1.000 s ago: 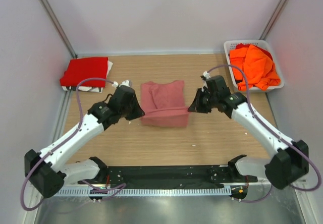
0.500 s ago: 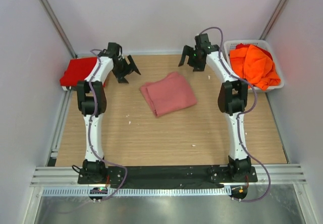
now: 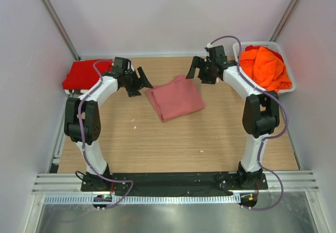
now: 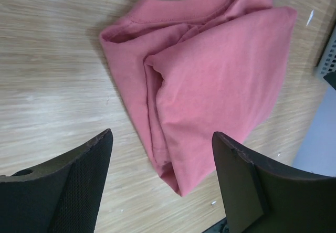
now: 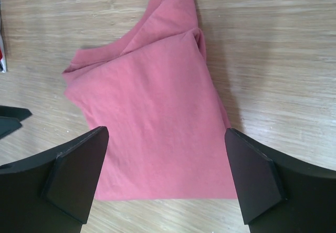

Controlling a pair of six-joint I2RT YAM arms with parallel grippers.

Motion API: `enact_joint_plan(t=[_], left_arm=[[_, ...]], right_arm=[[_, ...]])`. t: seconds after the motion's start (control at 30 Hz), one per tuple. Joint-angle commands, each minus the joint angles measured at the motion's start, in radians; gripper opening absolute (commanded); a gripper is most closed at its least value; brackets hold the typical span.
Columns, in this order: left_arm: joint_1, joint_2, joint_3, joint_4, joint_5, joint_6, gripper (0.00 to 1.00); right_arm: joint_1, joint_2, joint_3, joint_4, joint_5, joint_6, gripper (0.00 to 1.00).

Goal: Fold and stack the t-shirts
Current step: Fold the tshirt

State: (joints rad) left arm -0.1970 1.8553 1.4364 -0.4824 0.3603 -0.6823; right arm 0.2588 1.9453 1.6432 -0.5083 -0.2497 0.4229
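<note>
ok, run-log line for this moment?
pink shirt: folded, lying free on table | left end effector: open, empty | right end effector: open, empty | red shirt: folded, far left | orange shirts: in basket

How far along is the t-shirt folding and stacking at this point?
Done: the red t-shirt lies folded at far left, and the pink t-shirt lies folded in the middle. In hand: nothing; the left hand and right hand hover open near the pink one. Left: the pink is not yet stacked on the red, and the orange t-shirts sit heaped in the basket, unfolded.
</note>
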Motion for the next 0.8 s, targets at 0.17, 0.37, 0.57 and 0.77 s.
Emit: enact_joint_plan(t=[0.17,0.37,0.57,0.77], left_arm=[[-0.081,0.122,0.08,0.111,-0.043,0.021,0.74],[-0.099,0.205,0.163,0.103,-0.052,0.017,0.65],[-0.102,0.266,0.206,0.1,-0.064,0.007,0.46],[-0.113,0.275,0.236,0.11,-0.012,0.003,0.0]], right_arm=[[-0.006,-0.195,-0.308,0.129,0.024,0.01,0.99],[-0.004,-0.413,-0.572,0.217,-0.002,0.051,0.99],[-0.006,-0.532,-0.629,0.194,0.035,0.037,1.0],[-0.01,-0.563,-0.62,0.179,0.059,0.022,1.0]])
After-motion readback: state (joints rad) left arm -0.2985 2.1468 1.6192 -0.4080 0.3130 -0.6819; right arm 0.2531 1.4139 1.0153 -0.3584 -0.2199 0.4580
